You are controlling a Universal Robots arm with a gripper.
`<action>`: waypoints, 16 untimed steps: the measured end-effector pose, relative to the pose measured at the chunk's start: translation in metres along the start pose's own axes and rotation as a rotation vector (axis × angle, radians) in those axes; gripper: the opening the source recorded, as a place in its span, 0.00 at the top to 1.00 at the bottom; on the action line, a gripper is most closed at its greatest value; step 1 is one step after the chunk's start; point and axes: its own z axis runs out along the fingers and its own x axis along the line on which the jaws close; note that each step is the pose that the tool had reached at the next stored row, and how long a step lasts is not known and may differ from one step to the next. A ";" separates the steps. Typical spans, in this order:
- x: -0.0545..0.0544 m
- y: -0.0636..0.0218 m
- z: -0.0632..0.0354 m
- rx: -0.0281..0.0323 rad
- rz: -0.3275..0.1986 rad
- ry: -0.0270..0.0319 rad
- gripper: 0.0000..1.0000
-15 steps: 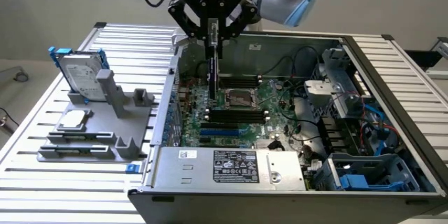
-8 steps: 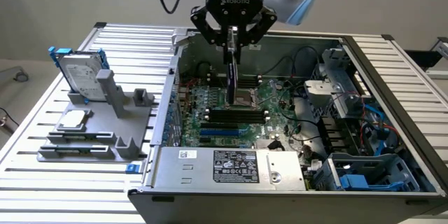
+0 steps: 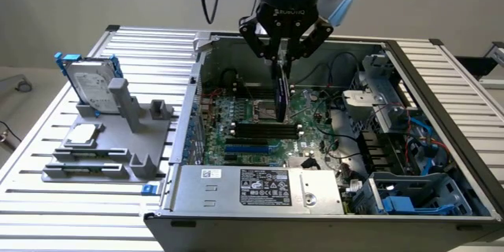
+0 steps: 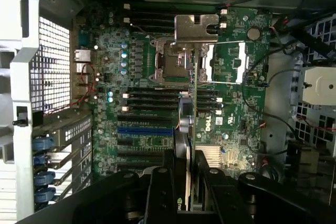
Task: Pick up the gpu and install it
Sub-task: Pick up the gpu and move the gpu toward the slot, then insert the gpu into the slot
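Black gripper [image 3: 282,57] pinching gpu [image 3: 280,90] by upper edge, fingers [image 4: 160,192] closed tight on it; I'm holding it upright over motherboard [image 3: 244,113] inside open case [image 3: 236,228].

You are watching the gripper [image 4: 187,178] gripping the gpu [image 4: 188,124] edge-on, hovering over the motherboard [image 4: 142,72] and its slots.

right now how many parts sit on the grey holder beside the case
2. The hard drive stands upright at the far end of the grey holder; the processor chip lies flat near its middle. Posts could hide something small. The gpu is in the gripper.
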 end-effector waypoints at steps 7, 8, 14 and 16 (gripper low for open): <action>0.000 0.0000 0.0000 0.0000 0.000 0.0002 0.74; 0.000 0.0000 0.0001 0.0000 0.000 0.0002 0.74; 0.000 0.0000 0.0000 -0.0001 0.000 0.0002 0.74; 0.000 0.0000 0.0000 0.0000 0.000 0.0002 0.74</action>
